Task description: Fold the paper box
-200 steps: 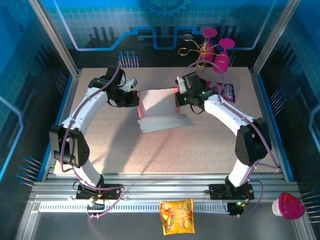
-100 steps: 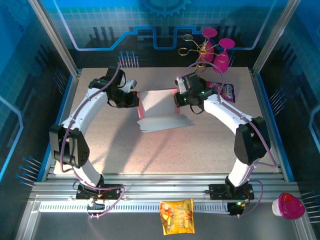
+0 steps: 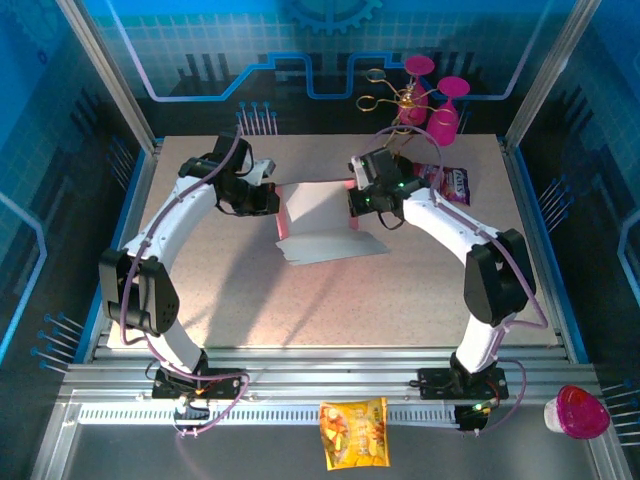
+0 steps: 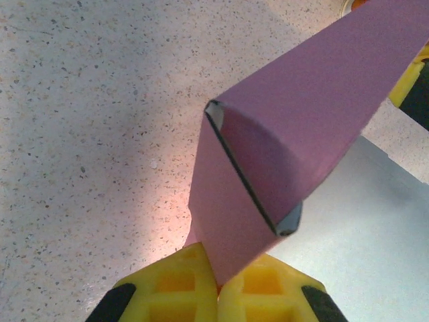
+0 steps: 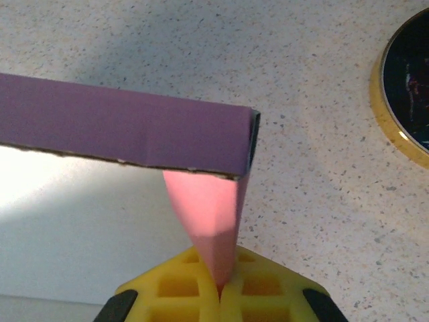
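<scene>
At left, a pink flap of the paper box (image 3: 318, 212) is pinched in the clenched left gripper (image 4: 218, 285), its folded wall rising just ahead of it. At right, a paler flap is clamped by the right gripper (image 5: 220, 285), the box being held between both claws over the speckled table (image 3: 420, 290).

The right gripper (image 5: 218, 285) sits at the bottom edge; its yellow fingers (image 5: 177, 290) are pressed together on a pink flap (image 5: 204, 215) of the paper box (image 5: 127, 137); the flap rises to a folded wall running in from the left edge, its hollow end facing right; a pale panel (image 5: 87, 228) lies lower left; the speckled table (image 5: 322, 201) lies beneath; a round dark object (image 5: 409, 87) with a gold rim is cut off at the right edge.
</scene>
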Robot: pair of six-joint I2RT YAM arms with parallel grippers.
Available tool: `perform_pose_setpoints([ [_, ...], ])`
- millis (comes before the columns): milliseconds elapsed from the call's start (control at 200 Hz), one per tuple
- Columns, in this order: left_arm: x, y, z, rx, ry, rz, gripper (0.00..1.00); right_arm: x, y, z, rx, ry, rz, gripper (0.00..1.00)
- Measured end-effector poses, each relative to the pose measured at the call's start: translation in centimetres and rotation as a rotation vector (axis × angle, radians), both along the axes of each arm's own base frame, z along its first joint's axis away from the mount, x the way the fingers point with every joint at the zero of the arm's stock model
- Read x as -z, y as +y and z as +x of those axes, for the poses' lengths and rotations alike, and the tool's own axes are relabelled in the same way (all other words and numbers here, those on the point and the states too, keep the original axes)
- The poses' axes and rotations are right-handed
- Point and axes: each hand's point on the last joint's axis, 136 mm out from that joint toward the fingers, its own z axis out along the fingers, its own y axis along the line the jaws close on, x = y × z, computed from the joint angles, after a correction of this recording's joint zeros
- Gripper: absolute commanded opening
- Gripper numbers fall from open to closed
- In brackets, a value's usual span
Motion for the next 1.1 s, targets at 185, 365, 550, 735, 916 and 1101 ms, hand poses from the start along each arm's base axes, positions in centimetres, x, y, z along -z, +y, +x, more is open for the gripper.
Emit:
perform_pose_setpoints([
  [185,-0.1,-0.2,0.2,0.003,-0.013,-0.003,0.00,-0.9,-0.4,0.7,0.091,-0.017,-0.124,0.00],
  [365,-0.2,-0.6,0.2,0.013,-0.023,0.002,0.00,-1.5,-0.9,0.5,0.218,-0.019,-0.278,0.00],
  [550,0.0,-1.2,0.0,0.026,-0.025,0.016,0.00,-1.5,-1.8,-0.8,0.353,-0.025,-0.441,0.00],
  [735,0.1,-1.5,-0.1,0.034,-0.023,0.018,0.00,-2.1,-2.4,-1.5,0.406,-0.045,-0.505,0.00],
  [916,0.1,-1.5,-0.2,0.034,-0.021,0.019,0.00,-1.4,-2.2,-1.5,0.382,-0.027,-0.463,0.00],
  [1101,0.1,-1.5,-0.1,0.029,-0.018,0.015,0.00,-1.5,-2.1,-1.1,0.317,0.026,-0.324,0.00],
])
